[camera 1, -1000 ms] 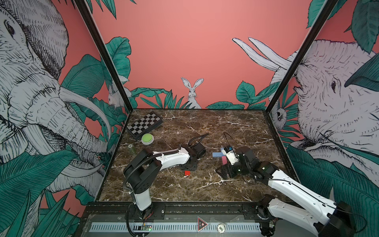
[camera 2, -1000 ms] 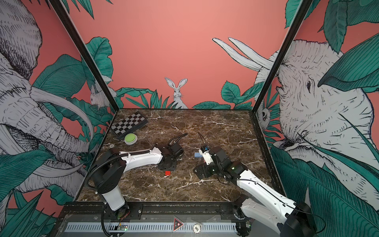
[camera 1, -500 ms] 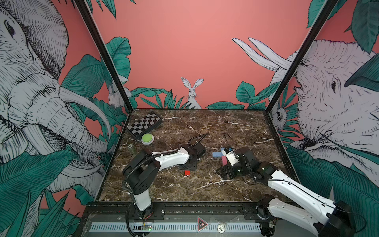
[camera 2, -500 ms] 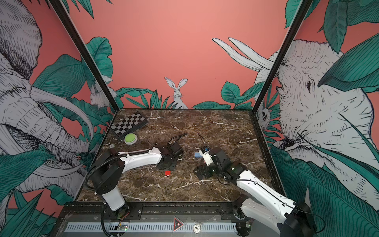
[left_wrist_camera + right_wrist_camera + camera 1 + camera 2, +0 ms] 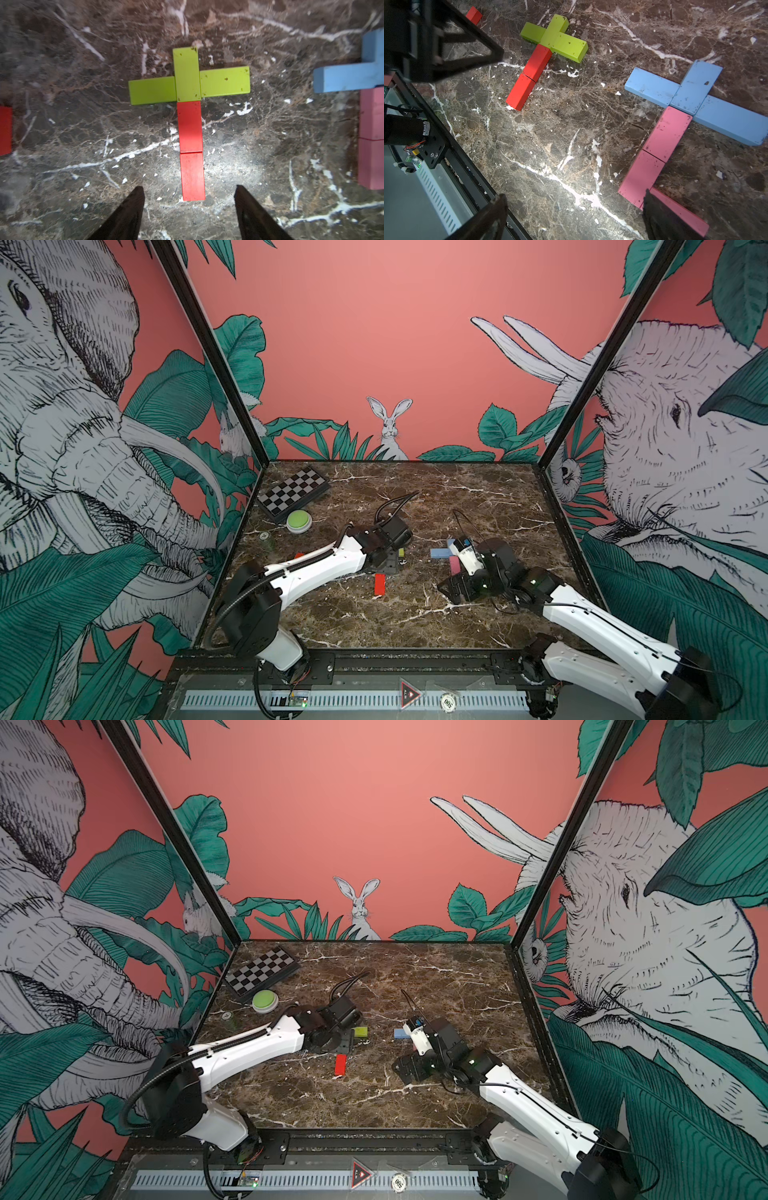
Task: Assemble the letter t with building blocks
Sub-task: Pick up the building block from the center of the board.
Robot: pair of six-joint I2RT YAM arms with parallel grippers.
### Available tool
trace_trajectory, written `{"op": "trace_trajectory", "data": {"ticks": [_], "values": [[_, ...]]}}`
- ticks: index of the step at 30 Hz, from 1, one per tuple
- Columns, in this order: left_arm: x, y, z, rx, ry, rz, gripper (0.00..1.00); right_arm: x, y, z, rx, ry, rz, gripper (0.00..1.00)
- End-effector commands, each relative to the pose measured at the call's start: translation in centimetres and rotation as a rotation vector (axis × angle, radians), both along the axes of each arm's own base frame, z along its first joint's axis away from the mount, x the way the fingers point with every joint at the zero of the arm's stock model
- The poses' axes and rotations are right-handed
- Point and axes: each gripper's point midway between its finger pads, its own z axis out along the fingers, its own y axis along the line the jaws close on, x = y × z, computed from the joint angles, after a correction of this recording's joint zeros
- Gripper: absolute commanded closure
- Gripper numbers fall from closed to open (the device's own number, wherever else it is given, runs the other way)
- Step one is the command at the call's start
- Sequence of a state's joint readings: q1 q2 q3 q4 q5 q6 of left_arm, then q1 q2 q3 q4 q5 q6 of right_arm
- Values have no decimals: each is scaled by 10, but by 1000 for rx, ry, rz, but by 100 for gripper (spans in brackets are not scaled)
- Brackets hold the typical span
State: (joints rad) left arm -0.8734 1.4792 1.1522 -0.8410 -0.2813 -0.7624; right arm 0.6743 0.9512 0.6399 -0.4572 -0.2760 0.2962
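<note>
Between the spread left fingers (image 5: pixel 128 212), just ahead of their tips and touching neither, lies the foot of a finished-looking t. Two red blocks (image 5: pixel 190 126) run end to end as the stem, away from the fingers. Beyond them three lime green blocks (image 5: pixel 187 74) form the head: one in line with the stem, one butted to each side as the crossbar, the two arms slightly out of level. A spare red block (image 5: pixel 5 131) sits well off to one side. The left fingers hold nothing. The right fingers (image 5: pixel 660 218) are also wide apart and empty. Ahead of them stands a second t, with three light blue blocks (image 5: pixel 693 89) over a stem of two pink blocks (image 5: pixel 666 133). A third pink block (image 5: pixel 689 218) lies aslant at the stem's foot, partly hidden under one finger; contact cannot be told. Judgement: the build is essentially done; what remains is perhaps squaring the green crossbar or adding a foot from the spare. The blocks are flat, sharp-edged rectangular bricks in matte paint, scuffed and dark-specked. The table (image 5: pixel 270 145) is dark brown marble pattern with white veins and a glossy glare. The fingers are black and tapered.
</note>
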Motion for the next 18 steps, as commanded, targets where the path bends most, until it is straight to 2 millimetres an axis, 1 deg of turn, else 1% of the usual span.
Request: {"op": "trace_trajectory", "data": {"ticks": [1, 3, 7, 9, 12, 15, 18], "values": [[0, 47, 25, 68, -37, 63, 27, 4, -1, 14, 7, -57, 3, 2], [0, 69, 29, 56, -41, 105, 27, 5, -1, 17, 7, -66, 5, 2], [-1, 115, 35, 66, -42, 200, 21, 5, 2, 20, 18, -68, 16, 2], [-5, 136, 31, 51, -10, 249, 22, 6, 3, 21, 22, -70, 20, 2], [-7, 159, 23, 6, 18, 314, 22, 7, 6, 24, 33, -75, 24, 2], [-7, 183, 19, 38, 40, 353, 22, 7, 9, 25, 48, -72, 27, 2], [-9, 204, 7, 60, 115, 385, 23, 7, 10, 25, 51, -70, 33, 2]]}}
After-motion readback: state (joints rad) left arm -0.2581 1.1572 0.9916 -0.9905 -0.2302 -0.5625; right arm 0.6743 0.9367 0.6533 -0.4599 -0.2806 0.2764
